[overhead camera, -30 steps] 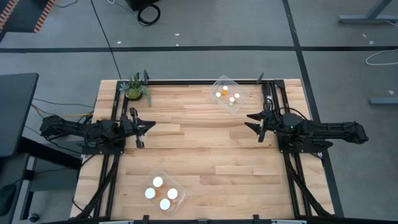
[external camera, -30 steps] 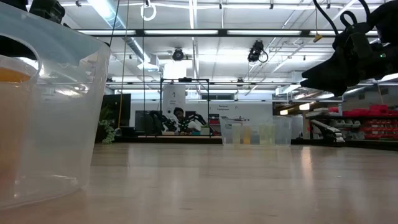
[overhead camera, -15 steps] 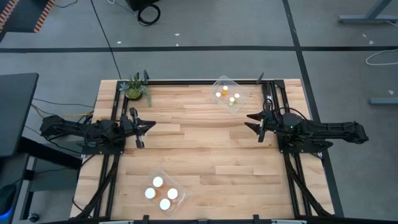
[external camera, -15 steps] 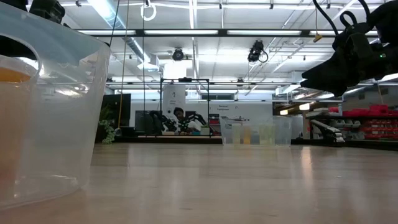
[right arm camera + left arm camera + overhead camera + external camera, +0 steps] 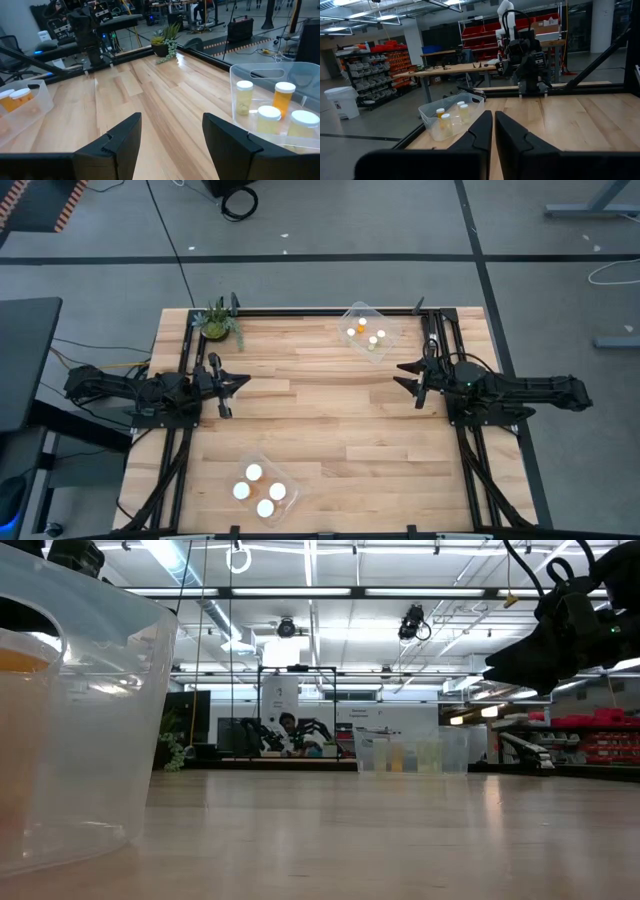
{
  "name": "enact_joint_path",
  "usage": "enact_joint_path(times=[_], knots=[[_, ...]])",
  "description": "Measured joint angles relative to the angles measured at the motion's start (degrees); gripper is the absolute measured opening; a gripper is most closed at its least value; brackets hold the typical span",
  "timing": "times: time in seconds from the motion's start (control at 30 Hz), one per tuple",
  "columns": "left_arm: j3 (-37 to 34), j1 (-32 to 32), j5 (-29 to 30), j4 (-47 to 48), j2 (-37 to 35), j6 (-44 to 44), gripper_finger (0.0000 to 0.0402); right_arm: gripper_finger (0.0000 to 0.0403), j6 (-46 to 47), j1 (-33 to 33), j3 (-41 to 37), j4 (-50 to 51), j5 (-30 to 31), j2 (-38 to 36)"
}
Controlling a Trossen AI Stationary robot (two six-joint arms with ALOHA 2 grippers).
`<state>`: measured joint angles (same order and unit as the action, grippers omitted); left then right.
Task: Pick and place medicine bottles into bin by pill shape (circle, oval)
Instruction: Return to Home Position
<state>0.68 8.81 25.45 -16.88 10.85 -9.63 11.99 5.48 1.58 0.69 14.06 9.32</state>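
In the high view the left arm (image 5: 120, 390) lies low across the left of the frame, stretched toward the centre. The left gripper (image 5: 238, 383) is at its inner end; the left wrist view shows its two fingers (image 5: 472, 137) drawn together with only a thin slit between them. The right arm (image 5: 520, 392) mirrors it on the right, and the right gripper (image 5: 402, 376) points toward the centre. Its fingers (image 5: 117, 142) are spread wide apart. In the low view it hangs at the upper right of the frame.
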Motion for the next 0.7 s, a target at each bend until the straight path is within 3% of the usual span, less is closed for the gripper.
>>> enact_joint_path(times=[0.7], knots=[[0.0,0.0,0.0,0.0,0.0,0.0,0.0029,0.0218,0.0,0.0,0.0,0.0,0.0,0.0]])
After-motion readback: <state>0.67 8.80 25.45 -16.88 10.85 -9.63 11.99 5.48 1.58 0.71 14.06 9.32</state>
